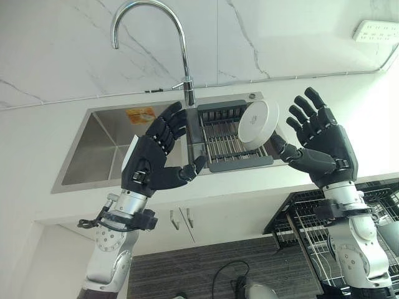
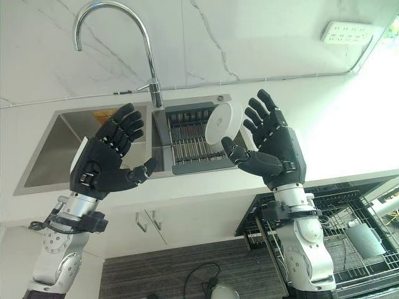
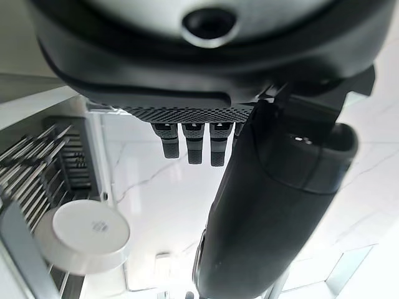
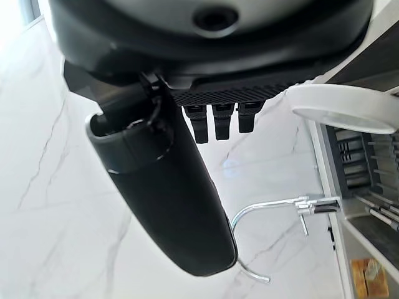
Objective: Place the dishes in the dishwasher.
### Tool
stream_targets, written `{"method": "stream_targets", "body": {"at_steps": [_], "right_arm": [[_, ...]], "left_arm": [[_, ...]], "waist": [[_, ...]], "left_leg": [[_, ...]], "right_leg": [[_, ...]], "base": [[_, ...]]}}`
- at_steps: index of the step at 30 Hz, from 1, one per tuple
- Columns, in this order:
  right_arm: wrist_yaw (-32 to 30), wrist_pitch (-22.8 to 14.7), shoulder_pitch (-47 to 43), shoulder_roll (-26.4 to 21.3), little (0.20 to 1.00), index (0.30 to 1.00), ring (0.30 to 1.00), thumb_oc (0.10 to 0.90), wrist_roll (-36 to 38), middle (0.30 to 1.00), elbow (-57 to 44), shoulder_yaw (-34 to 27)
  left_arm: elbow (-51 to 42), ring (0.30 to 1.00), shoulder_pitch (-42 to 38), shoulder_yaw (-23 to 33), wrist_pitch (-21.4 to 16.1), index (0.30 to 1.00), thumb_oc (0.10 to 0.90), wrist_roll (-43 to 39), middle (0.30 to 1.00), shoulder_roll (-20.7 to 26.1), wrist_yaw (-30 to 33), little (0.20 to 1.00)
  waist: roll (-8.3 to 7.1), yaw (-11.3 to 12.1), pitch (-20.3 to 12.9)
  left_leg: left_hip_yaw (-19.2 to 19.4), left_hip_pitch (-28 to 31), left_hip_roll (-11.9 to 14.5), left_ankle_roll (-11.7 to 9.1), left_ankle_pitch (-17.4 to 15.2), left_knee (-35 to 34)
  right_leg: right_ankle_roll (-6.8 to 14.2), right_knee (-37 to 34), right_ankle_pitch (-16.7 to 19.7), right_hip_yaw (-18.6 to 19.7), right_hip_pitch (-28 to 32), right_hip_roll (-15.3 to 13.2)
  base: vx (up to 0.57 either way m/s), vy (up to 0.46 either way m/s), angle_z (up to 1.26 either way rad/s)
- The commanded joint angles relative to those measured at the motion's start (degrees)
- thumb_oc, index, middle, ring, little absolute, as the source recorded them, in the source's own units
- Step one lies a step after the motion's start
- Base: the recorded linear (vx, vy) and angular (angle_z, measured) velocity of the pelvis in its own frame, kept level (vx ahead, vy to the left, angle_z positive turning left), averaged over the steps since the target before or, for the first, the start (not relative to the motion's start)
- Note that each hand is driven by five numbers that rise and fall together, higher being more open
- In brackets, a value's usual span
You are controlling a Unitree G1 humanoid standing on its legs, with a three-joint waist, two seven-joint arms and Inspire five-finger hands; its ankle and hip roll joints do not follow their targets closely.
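The left robot hand (image 1: pixel 153 163) is hovering over the sink (image 1: pixel 100 146), fingers spread wide, holding nothing. The white plate (image 1: pixel 258 122) is standing on edge in the drying rack (image 1: pixel 227 140). The right robot hand (image 1: pixel 321 146) is moving beside it, fingers wide, empty. Step in hand: approach before pickup. Next move requires closing on the plate's rim, then transferring it to the dishwasher rack (image 1: pixel 349 218).

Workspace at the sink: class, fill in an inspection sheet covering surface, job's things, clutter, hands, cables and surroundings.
Surface: white countertop with steel sink.
Job's things: white dish upright in the drying rack; dishwasher rack pulled out, lower right.
Clutter: yellow item in the sink.
Hands: left hand and right hand raised, fingers spread, holding nothing.
Cables: grey cable along the wall.
Surroundings: faucet, marble wall, power strip.
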Motion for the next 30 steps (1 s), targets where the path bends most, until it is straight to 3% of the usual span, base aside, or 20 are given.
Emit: {"method": "stream_targets", "body": {"at_steps": [1,3,9,15,21,25,26,30], "right_arm": [[-3.4,-9.59,-5.73,-0.19,0.9,0.9,0.9,0.8,-2.28,0.9,-5.0,-5.09],[-4.16,-10.0,-5.8,-0.28,0.9,0.9,0.9,0.8,-2.35,0.9,-4.14,-6.02],[-14.0,-8.12,-8.31,-1.43,0.9,0.9,0.9,0.8,1.09,0.9,4.12,-8.11],[-17.97,-7.49,-11.41,-2.23,0.9,0.9,0.9,0.8,2.55,0.9,9.78,-7.7],[-16.88,-6.85,-13.59,-3.28,0.9,0.9,0.9,0.8,3.04,0.9,14.35,-7.59],[-13.34,-6.25,-15.91,-4.79,0.9,0.9,0.9,0.8,10.76,0.9,18.65,-7.28],[-14.98,-7.39,-16.88,-5.21,0.9,0.9,0.9,0.8,10.46,0.9,20.31,-7.72],[-14.8,-4.16,-19.16,-7.17,0.9,0.9,0.9,0.8,13.45,0.9,24.33,-8.12]], "left_arm": [[-5.79,0.9,-4.08,3.54,-6.66,0.9,0.8,-0.79,0.9,2.78,3.07,0.9],[-5.16,0.9,-4.14,3.69,-6.36,0.9,0.8,-1.1,0.9,3.02,3.22,0.9],[-2.94,0.9,-4.88,2.28,-5.86,0.9,0.8,-0.76,0.9,4.23,3.28,0.9],[-2.05,0.9,-6.62,0.82,-5.05,0.9,0.8,-0.87,0.9,5.35,3.99,0.9],[-0.9,0.9,-8.03,-0.33,-4.57,0.9,0.8,-0.73,0.9,5.94,4.98,0.9],[0.56,0.9,-8.7,-0.81,-4.77,0.9,0.8,-1.14,0.9,6.34,4.36,0.9],[0.84,0.9,-8.91,-1.1,-4.92,0.9,0.8,-1.1,0.9,6.56,4.11,0.9],[1.24,0.9,-9.74,-1.78,-4.51,0.9,0.8,-1.23,0.9,7.26,4.44,0.9]], "waist": [[-0.98,0.76,-4.06],[-1.11,0.68,-4.13],[-1.63,1.32,-4.3],[-1.72,1.95,-4.65],[-1.69,2.23,-5.06],[-2.08,2.74,-5.41],[-2.13,3.0,-5.49],[-2.21,3.31,-5.77]], "left_leg": [[-1.39,0.09,-0.24,1.34,-8.04,5.22],[-1.34,0.32,-0.3,1.46,-8.49,5.22],[-0.76,0.91,-0.78,2.14,-9.44,5.22],[-0.76,1.14,-1.0,2.49,-9.66,5.22],[-0.96,1.19,-0.95,2.44,-9.8,5.22],[-1.11,1.19,-0.83,2.23,-9.77,5.22],[-1.22,1.21,-0.78,2.16,-9.78,5.22],[-1.37,1.2,-0.62,1.91,-9.74,5.22]], "right_leg": [[6.32,0.49,-2.83,-0.63,3.69,-3.84],[6.59,0.49,-2.69,-0.75,3.71,-4.13],[6.89,0.49,-2.41,-1.17,3.81,-4.63],[6.8,0.49,-2.38,-1.31,3.99,-4.7],[6.7,0.49,-2.61,-1.19,4.11,-4.51],[6.54,0.49,-2.87,-1.41,4.38,-4.4],[6.53,0.49,-2.93,-1.56,4.53,-4.4],[6.44,0.49,-3.06,-1.68,4.71,-4.28]], "base": [[0.0,0.069,0.0],[-0.01,0.042,-0.04],[-0.02,0.014,-0.04],[0.0,-0.006,-0.03],[0.0,0.0,0.0],[0.0,0.0,0.0],[0.0,0.0,0.0],[0.0,0.0,0.0]]}}
